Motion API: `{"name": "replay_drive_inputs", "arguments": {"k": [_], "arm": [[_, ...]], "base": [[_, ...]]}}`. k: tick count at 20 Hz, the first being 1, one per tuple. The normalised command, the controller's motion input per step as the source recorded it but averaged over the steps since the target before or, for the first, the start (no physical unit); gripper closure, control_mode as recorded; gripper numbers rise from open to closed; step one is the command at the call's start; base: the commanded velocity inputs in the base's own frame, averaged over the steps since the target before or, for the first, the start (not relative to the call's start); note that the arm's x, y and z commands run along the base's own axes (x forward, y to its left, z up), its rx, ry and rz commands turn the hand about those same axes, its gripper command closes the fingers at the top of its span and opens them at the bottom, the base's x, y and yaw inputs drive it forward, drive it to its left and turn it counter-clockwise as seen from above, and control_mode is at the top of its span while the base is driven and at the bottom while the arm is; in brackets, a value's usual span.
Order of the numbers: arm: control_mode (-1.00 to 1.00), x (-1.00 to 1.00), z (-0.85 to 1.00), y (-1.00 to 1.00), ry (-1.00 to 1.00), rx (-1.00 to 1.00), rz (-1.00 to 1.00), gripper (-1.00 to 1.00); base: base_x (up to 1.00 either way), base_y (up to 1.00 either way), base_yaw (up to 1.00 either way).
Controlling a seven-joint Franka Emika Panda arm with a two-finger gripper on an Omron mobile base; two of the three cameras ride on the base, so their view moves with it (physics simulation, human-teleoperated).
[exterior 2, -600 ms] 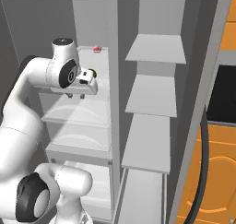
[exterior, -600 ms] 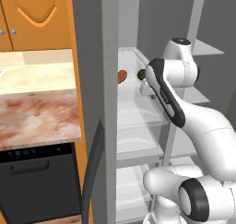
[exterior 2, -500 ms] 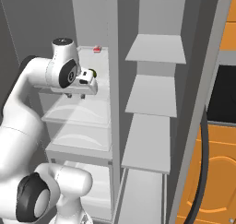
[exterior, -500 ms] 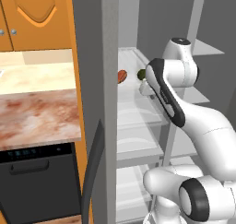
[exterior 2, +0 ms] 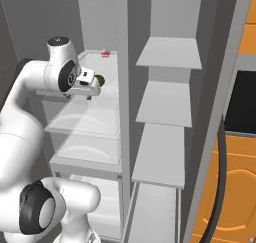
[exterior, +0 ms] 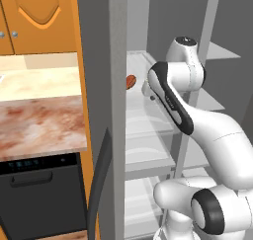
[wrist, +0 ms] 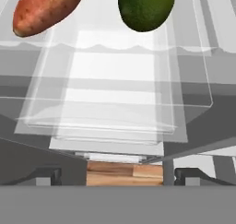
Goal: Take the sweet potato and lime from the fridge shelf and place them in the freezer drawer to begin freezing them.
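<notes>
Landmark: I place everything against the fridge shelf [wrist: 115, 48], the clear panel with the pale rim in the left compartment.
Sweet potato: the sweet potato [wrist: 46, 8] lies on that shelf, toward its left as my hand camera sees it; from the left base camera it peeks out past the fridge wall [exterior: 131, 81].
Lime: the lime [wrist: 146, 7] sits on the same shelf just beside the sweet potato, apart from it; the right base camera shows it right at the hand [exterior 2: 99, 80].
Gripper: the gripper [exterior 2: 95, 87] is at shelf height in front of both items, jaws spread wide, nothing between them.
Freezer drawer: I cannot pick it out with confidence in these views.
Step, my guess: lining up for the first grab.
Risk, rolling: the lime is round; if one finger nudges it first, it may roll back along the shelf.
Risk, neighbour: wide jaws aimed between the two could bump the wrong one.
Risk, shelf: coming in low, the fingertips could strike the shelf rim.
</notes>
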Motion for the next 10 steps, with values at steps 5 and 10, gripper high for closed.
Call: {"name": "replay_drive_inputs", "arguments": {"k": [5, 10], "arm": [[-1.00, 0.31, 0.25, -0.02, -0.13, 0.02, -0.03, -1.00], [-1.00, 0.54, 0.07, -0.06, 0.00, 0.00, -0.02, -1.00]], "base": [[0.00, 0.00, 0.00], [0.00, 0.00, 0.00]]}}
